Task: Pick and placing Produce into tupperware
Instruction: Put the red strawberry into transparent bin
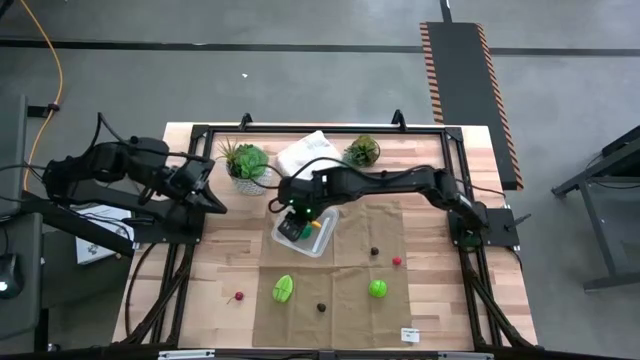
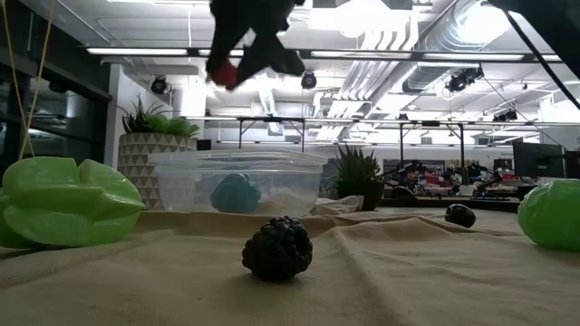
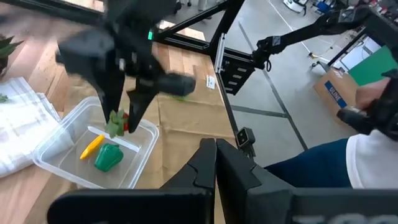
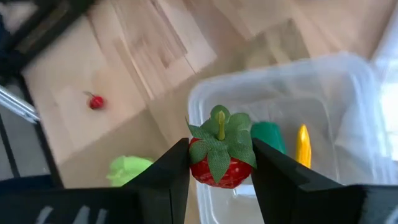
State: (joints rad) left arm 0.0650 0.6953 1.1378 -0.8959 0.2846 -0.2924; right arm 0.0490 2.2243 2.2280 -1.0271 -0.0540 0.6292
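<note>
Red strawberry with green leaf cap, pinched above clear tupperware. Inside: green pepper, yellow piece.

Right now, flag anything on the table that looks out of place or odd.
Nothing stands out. The right gripper holds a red strawberry over the clear square plastic container, which sits upright; the remaining toy produce lies unspilled.
</note>
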